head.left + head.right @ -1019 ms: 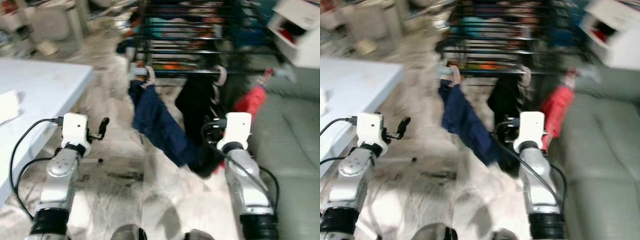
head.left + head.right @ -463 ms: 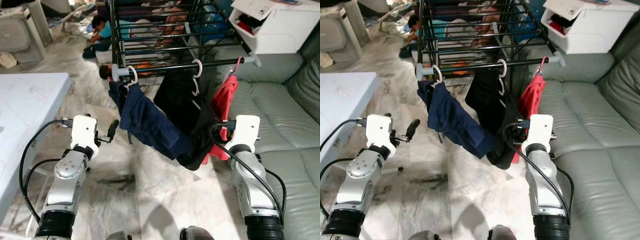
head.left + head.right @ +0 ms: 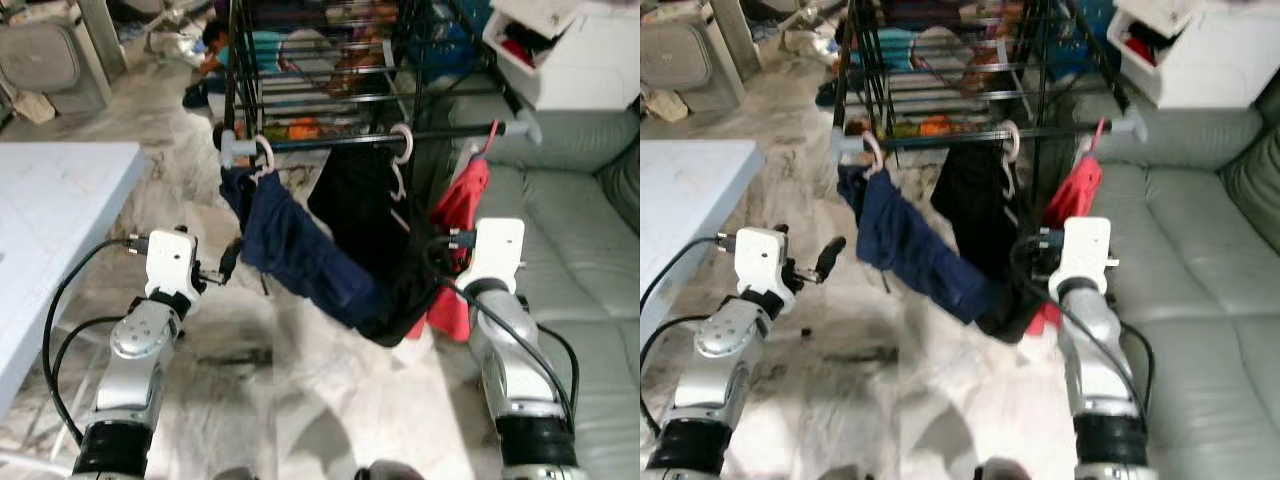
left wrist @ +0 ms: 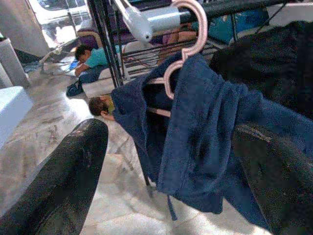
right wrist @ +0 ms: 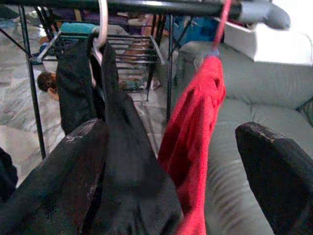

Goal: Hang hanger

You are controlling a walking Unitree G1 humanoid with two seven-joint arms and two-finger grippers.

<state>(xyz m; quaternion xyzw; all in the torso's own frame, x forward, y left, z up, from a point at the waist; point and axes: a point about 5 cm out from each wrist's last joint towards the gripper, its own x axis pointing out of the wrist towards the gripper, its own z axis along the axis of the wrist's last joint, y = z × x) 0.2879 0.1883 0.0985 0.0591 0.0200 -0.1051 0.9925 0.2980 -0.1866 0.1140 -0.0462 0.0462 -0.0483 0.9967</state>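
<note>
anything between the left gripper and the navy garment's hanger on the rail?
Nothing visible. The left gripper is open, facing the navy garment on its pink hanger, hooked over the rail. Only open air between.

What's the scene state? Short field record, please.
rail: black rack bar, grey end caps
hung: navy garment on pink hanger; black garment on white hanger; red garment on red hanger
left gripper: open, empty, facing navy garment
right gripper: open, empty, facing black and red garments
sofa: grey, on robot's right
table: white, on robot's left
</note>
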